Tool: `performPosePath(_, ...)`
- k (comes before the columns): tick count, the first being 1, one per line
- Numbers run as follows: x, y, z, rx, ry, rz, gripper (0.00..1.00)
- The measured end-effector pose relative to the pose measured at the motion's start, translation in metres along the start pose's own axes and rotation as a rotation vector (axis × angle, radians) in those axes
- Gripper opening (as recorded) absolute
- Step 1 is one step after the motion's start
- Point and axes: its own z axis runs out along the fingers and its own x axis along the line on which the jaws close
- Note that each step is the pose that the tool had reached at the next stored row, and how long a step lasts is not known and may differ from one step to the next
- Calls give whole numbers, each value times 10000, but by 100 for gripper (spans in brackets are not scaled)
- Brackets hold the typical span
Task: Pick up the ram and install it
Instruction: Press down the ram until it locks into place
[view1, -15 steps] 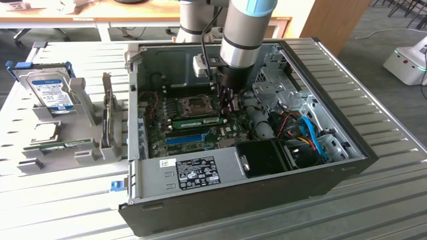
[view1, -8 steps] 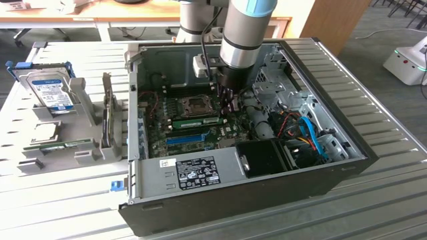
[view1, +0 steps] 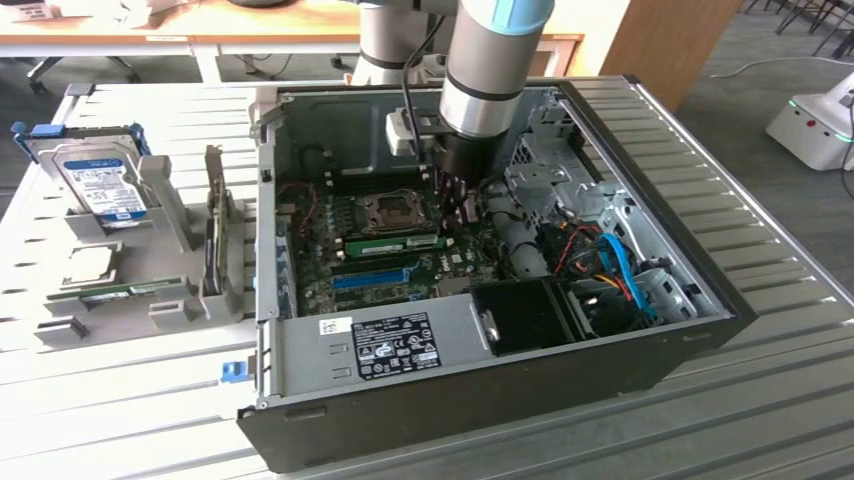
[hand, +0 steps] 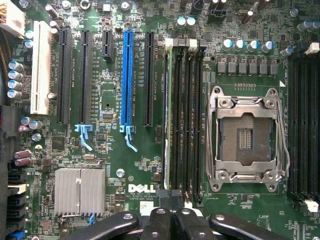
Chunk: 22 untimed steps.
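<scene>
— While the tool (hand: 172, 225) hangs this close over the motherboard (hand: 115, 165), what are its fingers doing?

— They are pressed together, black tips meeting, and I see nothing between them.

— So where is the ram (hand: 167, 120)?

— Just ahead of those tips, standing on edge in the outermost slot of the memory bank, on the side toward the blue slot (hand: 127, 75). From the wrist view it reads as a thin pale line. My judgement is that it sits in the slot, but whether it is fully latched I cannot tell.

— Which way does it run?

— Its long axis leads straight away from the fingertips, parallel to the empty black slots beside it. The tool is over the near end of that bank, not over the stick's middle.

— And from outside?

— In the exterior view the tool (view1: 454, 205) reaches down inside the computer case (view1: 694, 330), and the green stick lies toward the exterior view's left of it, lengthwise across the board.

— Anything beyond?

— The open processor socket (hand: 247, 137) sits past the slot bank. Farther off, outside the case, a hard drive (view1: 107, 190) stands in a grey rack on the table (view1: 774, 400).
</scene>
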Motion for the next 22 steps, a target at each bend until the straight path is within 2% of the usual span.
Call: performPosePath(22,1,-1,20,1,-1,0,11)
